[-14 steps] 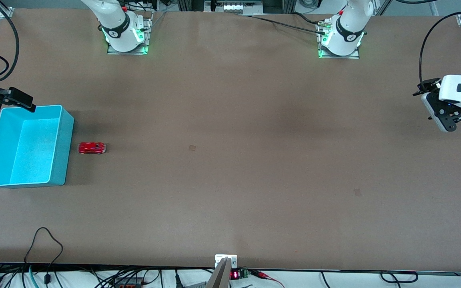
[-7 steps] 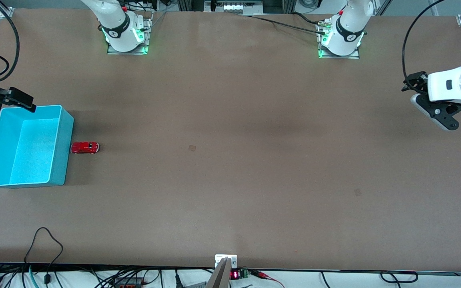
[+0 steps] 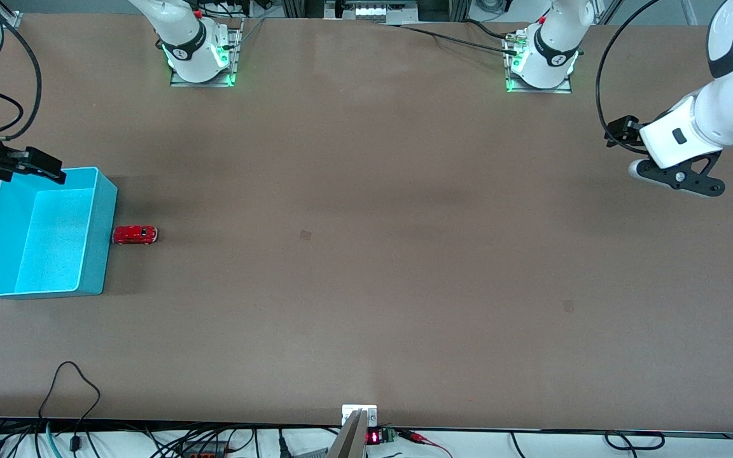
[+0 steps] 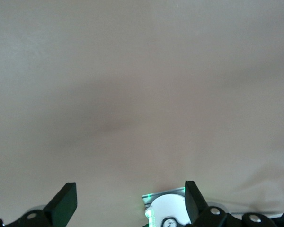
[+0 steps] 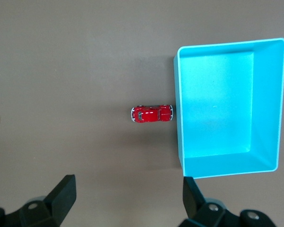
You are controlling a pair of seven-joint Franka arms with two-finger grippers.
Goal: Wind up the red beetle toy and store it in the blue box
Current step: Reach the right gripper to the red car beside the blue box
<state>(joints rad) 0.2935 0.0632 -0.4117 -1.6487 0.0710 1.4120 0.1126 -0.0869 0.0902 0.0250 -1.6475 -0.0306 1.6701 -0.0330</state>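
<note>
The red beetle toy [image 3: 134,235] sits on the worktop [image 3: 366,267] with one end against the outer wall of the blue box [image 3: 104,254], on the side of the box that faces the middle of the worktop. The right wrist view shows the same contact: the car [image 5: 152,113] rests nose or tail to the box wall [image 5: 178,127], outside it, and the box itself holds nothing.

The main risk lies in that contact. A claw coming down around the little car has the tall thin wall right beside one end of it, so a finger could strike the rim or push the box aside. The toy is small, glossy and on wheels; a slightly off-centre pinch could send it rolling away or squirt it out of the grip. If it is still wound, lifting it may let the wheels spin.

The right claw [image 3: 26,164] hangs above the box's edge toward the robots' bases, at the right arm's end of the worktop; its fingers [image 5: 61,194] stand wide apart and hold nothing, with the car lying a short way off from it. The left claw [image 3: 675,178] is up over the left arm's end, well apart from the toy, fingers [image 4: 66,203] also spread wide and empty.
</note>
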